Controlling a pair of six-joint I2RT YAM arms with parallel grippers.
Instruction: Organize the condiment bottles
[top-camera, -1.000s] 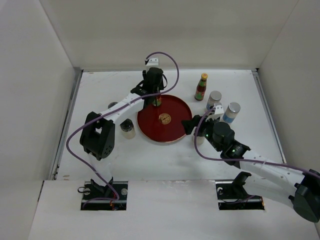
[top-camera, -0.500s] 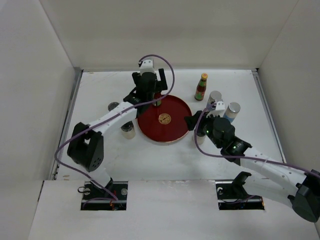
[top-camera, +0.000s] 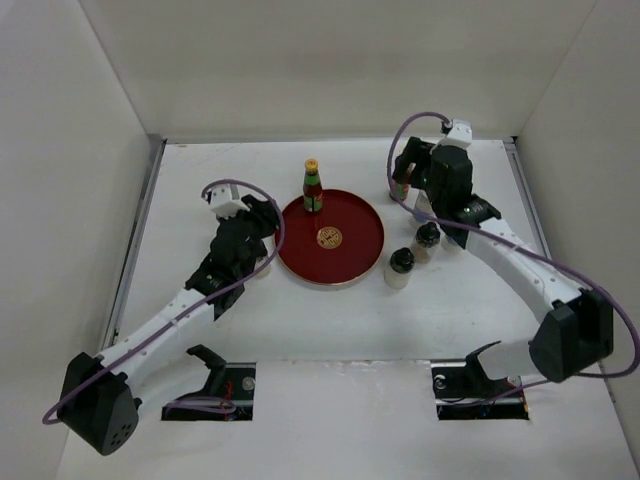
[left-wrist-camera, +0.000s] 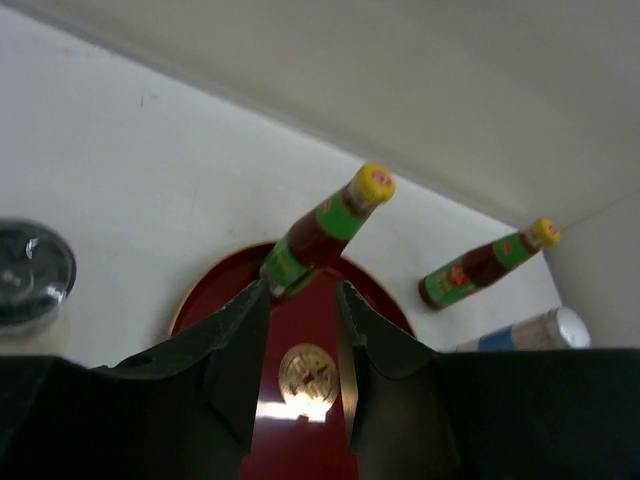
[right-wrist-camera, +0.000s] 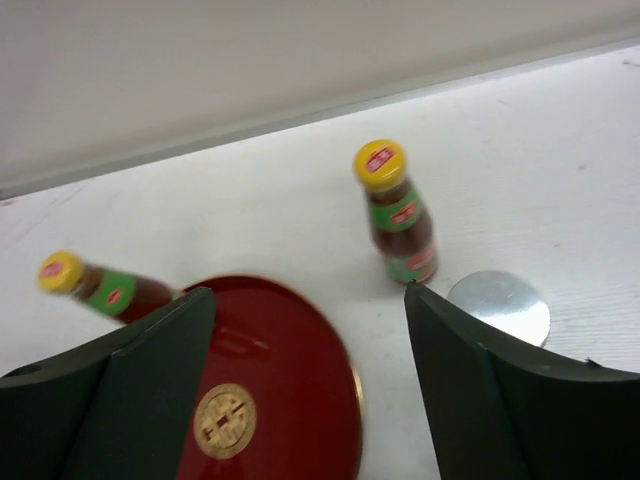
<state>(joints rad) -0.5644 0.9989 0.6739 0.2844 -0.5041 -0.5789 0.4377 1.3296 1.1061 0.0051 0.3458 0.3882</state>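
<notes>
We've got 1 red bottle (top-camera: 312, 188) on the tray (top-camera: 352, 258). 2nd red bottle (right-wrist-camera: 398, 215) & 2 dark-lidded jars (top-camera: 427, 238) sit outside it. Left gripper (left-wrist-camera: 300, 296) & right gripper (right-wrist-camera: 308, 294) are both spread, empty.

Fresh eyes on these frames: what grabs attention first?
A round red tray sits mid-table with one slim red bottle upright on its far rim. The second red bottle stands off the tray to the right, the open right gripper near it. The open left gripper is by the tray's left rim.
</notes>
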